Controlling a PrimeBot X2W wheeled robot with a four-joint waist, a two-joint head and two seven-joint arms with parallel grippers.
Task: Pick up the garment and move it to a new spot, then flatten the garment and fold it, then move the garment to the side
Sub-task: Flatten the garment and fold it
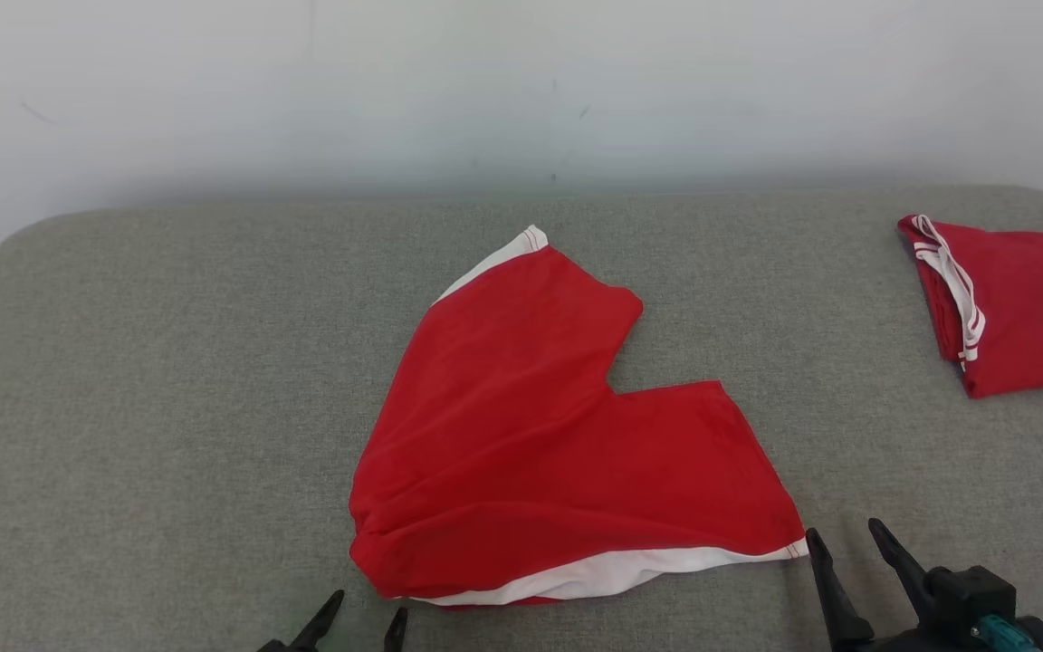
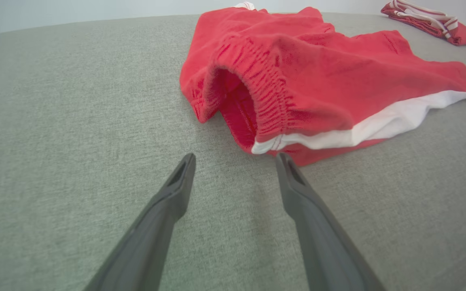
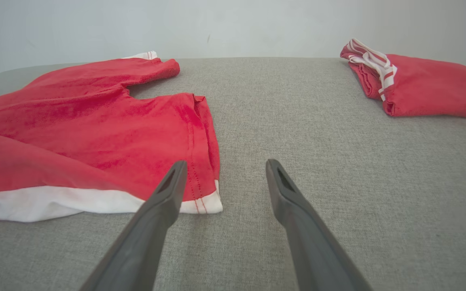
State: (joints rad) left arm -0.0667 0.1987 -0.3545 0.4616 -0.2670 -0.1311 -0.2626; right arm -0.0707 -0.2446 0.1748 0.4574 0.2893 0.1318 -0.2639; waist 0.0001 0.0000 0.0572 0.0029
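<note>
Red shorts (image 1: 540,435) with white side stripes lie spread on the grey cushion, their legs pointing to the far side and to the right. The elastic waistband (image 2: 265,93) bunches at the near left corner. My left gripper (image 1: 366,608) is open, just short of that waistband (image 1: 377,552), with nothing between its fingers (image 2: 180,178). My right gripper (image 1: 843,536) is open too, right beside the near right leg corner (image 3: 204,202), holding nothing.
A second red garment (image 1: 1010,303) with white stripes lies folded at the far right of the grey cushion (image 1: 150,380). A pale wall (image 1: 485,81) rises behind the cushion's back edge. Bare cushion stretches to the left of the shorts.
</note>
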